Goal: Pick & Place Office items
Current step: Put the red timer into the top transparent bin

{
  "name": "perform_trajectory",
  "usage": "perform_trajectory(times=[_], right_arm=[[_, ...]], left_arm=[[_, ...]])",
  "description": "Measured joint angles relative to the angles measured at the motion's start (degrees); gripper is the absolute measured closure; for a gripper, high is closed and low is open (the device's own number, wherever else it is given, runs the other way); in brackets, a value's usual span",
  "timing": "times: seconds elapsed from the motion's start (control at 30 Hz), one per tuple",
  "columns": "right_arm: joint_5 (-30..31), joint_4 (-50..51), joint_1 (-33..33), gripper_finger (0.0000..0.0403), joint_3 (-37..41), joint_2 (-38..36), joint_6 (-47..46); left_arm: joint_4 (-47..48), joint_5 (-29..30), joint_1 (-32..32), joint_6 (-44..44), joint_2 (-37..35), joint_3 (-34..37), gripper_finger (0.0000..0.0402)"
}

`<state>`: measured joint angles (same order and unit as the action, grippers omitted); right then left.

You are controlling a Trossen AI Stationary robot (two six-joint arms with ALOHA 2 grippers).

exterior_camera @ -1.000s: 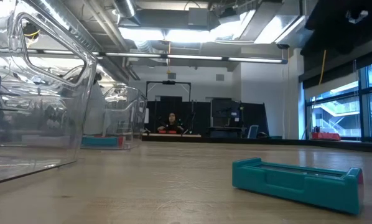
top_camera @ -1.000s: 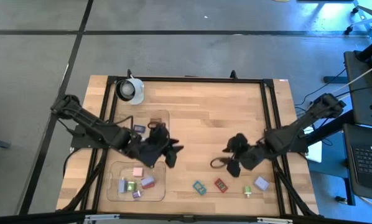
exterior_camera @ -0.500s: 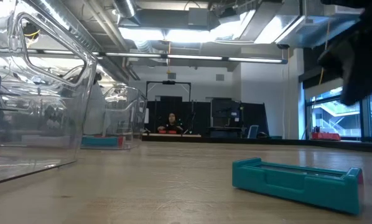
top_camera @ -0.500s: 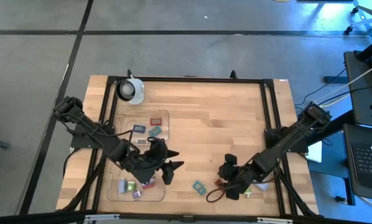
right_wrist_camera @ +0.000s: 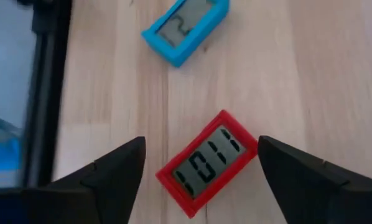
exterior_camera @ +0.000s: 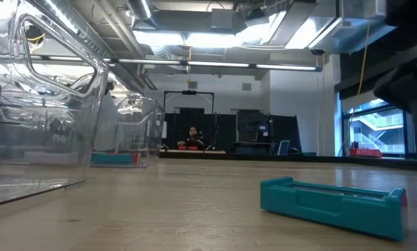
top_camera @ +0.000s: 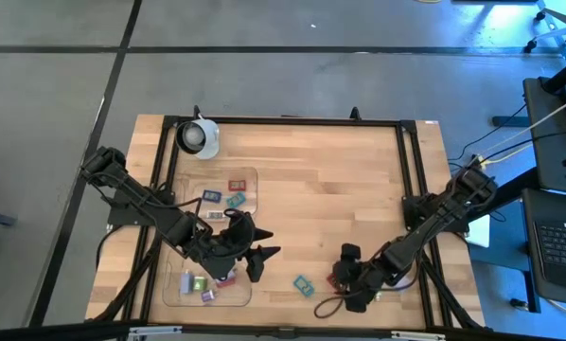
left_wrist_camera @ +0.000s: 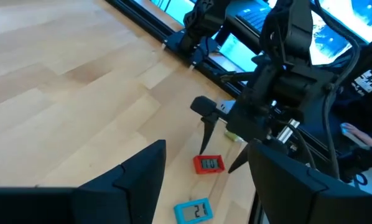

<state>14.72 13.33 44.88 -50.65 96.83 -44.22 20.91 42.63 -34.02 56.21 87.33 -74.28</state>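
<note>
Fingers of your right gripper (right_wrist_camera: 198,171) spread wide, straddling the red digital clock (right_wrist_camera: 208,160) lying flat on the table (top_camera: 321,199) beside a blue clock (right_wrist_camera: 185,28). It looks light, rigid, slick plastic; pinch its long edges. Left gripper (top_camera: 255,253) waits part open over bare table beside the clear tray (top_camera: 174,284).

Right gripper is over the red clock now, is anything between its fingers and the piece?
Nothing visible. The right gripper is open, the red clock lies bare on the table between its fingers; the blue clock lies apart.

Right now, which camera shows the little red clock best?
The right wrist view: the red clock fills it, digits readable, between the right gripper's open fingers. The left wrist view shows it small; the high view hides it under the gripper; the low view catches an edge.
</note>
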Motion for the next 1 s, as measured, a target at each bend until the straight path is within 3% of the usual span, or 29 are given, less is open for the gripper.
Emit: perform_trajectory(times=[0.3, 0.63, 1.0], right_arm=[[7.48, -0.55, 1.37, 0.0082, 0.0, 4.11, -0.25], [9.8, -1.11, 2.6, 0.0088, -0.2, 7.59, -6.15], [9.64, -0.19, 2.8, 0.0181, -0.13, 7.61, -5.94]], left_arm=[[-0.03, -0.11, 0.0, 0.1, 0.0, 0.0, 0.0178], [-0.14, -0.11, 0.0, 0.04, -0.02, 0.0, 0.0178], [-0.12, -0.13, 0.15, 0.01, -0.03, 0.0, 0.0178]])
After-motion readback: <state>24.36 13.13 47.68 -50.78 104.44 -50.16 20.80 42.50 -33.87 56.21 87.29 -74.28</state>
